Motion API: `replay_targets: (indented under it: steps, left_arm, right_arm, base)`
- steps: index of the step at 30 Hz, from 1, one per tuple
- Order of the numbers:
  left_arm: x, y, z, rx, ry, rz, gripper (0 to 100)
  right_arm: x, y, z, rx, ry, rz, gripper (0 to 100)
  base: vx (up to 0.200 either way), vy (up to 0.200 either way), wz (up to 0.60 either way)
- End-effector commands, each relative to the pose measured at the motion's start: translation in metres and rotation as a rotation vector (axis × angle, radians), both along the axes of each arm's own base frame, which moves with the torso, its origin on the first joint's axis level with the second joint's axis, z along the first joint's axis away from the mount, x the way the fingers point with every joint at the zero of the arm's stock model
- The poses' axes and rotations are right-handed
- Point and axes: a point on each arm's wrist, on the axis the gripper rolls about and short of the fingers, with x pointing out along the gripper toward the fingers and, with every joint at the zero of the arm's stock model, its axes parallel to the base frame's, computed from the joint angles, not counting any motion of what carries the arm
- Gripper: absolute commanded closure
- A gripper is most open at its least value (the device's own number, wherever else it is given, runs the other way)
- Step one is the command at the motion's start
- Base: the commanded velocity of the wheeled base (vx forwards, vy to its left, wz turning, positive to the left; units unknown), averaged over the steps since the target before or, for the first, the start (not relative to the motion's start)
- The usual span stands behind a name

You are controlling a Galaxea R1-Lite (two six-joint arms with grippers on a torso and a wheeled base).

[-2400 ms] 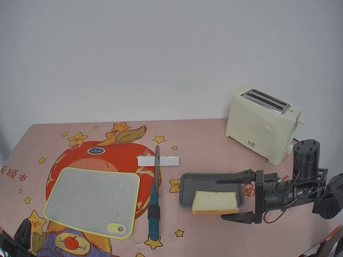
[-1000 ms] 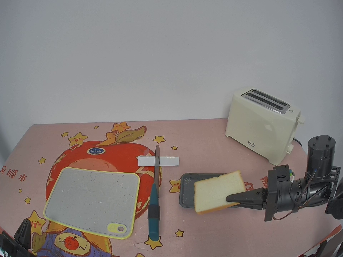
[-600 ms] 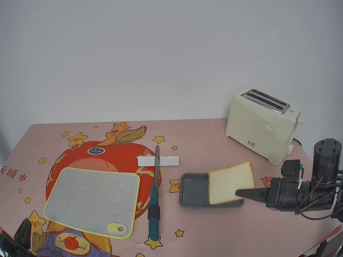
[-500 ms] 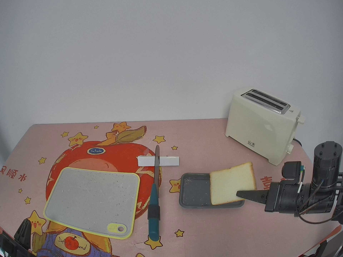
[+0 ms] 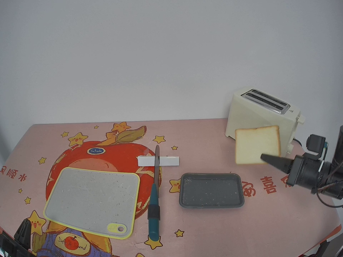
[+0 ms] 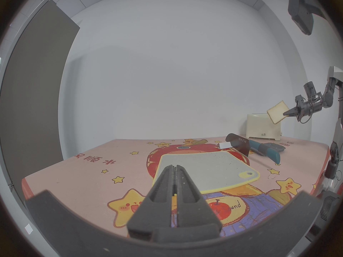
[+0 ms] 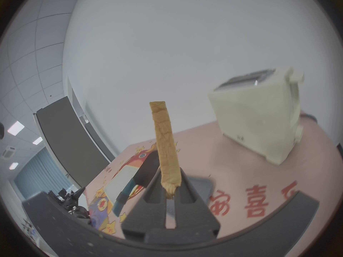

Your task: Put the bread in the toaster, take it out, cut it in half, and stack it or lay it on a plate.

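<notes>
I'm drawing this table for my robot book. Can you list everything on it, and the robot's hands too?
bread: one slice, pale with tan crust, in the air before the toaster
toaster: one, cream, far right
plate: one, dark grey, right of the knife
knife: one, teal handle, between board and plate
cutting board: one, grey, yellow-green rim, near left
white strip: one, under the knife blade
table: one, pink, apple picture
right hand: black, shut on bread
left hand: black, shut, near table edge
</notes>
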Motion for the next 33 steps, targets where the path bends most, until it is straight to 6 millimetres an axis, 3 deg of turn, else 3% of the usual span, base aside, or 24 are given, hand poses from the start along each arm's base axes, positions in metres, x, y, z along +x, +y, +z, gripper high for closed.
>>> replay_targets:
  steps: [1,8,20,26,33]
  left_arm:
    - [0.001,0.0,-0.004,0.0,0.017,0.0,100]
    - [0.001,0.0,-0.004,0.0,0.017,0.0,100]
    - [0.001,0.0,-0.004,0.0,0.017,0.0,100]
    - [0.001,0.0,-0.004,0.0,0.017,0.0,100]
    - [0.001,0.0,-0.004,0.0,0.017,-0.001,100]
  right_arm:
    - [-0.001,-0.021,0.017,-0.017,-0.11,-0.02,100]
    - [0.014,-0.042,0.039,-0.061,-0.213,-0.039,100]
    - [0.02,-0.067,0.114,-0.157,-0.256,-0.04,100]
    - [0.025,-0.078,0.127,-0.234,-0.236,-0.023,100]
    - [0.043,-0.082,0.12,-0.395,-0.199,0.026,100]
  base:
    - [0.0,0.0,0.0]
    - [0.0,0.0,0.0]
    - [0.0,0.0,0.0]
    - [0.0,0.0,0.0]
    - [0.0,0.0,0.0]
